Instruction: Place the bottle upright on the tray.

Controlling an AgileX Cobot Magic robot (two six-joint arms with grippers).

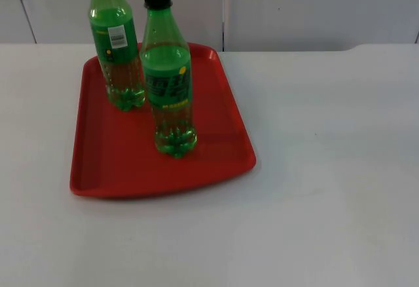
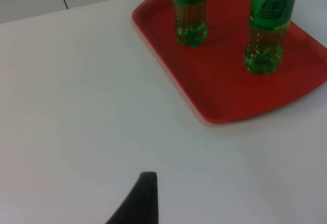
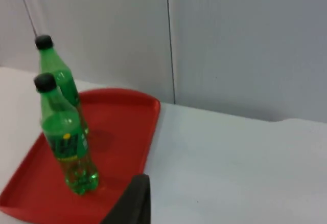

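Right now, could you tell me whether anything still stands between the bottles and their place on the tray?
Nothing visible does. Both green bottles, the nearer one and the farther one, already stand upright on the red tray, apart from each other. White table lies around the tray.

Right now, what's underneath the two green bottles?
Both green bottles, the front one and the rear one, stand upright on the red tray, which lies on the white table. The tray hides the table surface beneath it.
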